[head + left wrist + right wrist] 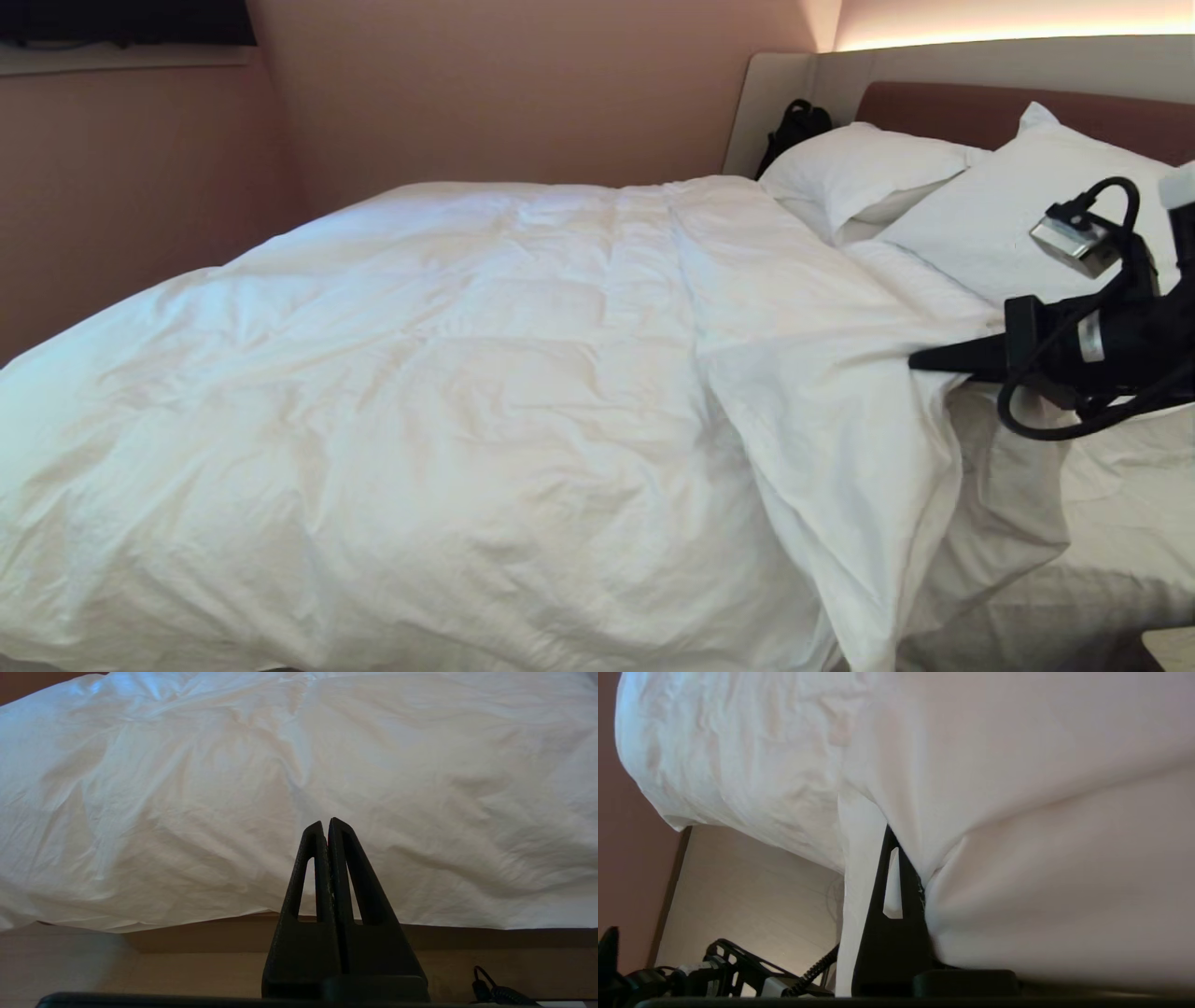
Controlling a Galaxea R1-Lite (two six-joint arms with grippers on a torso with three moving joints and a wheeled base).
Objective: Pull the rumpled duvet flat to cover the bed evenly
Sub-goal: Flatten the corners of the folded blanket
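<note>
The puffy white duvet [467, 392] lies wrinkled over most of the bed [980, 107]. Its right-hand edge is folded back, and bare sheet [1120, 523] shows below the pillows. My right gripper [920, 362] reaches in from the right and is shut on that folded edge. In the right wrist view the duvet cloth [1017, 812] drapes over the jaws, leaving only one black finger [878, 933] in sight. My left gripper [327, 822] is shut on nothing and hangs level beside the bed, in front of the duvet's hanging side [233, 788].
Two white pillows [859, 168] [1008, 215] lean on the headboard. A black bag [794, 126] sits in the corner behind them. A pink wall [140, 187] runs along the far side. The brown bed base [187, 933] and the floor [117, 975] show below the duvet.
</note>
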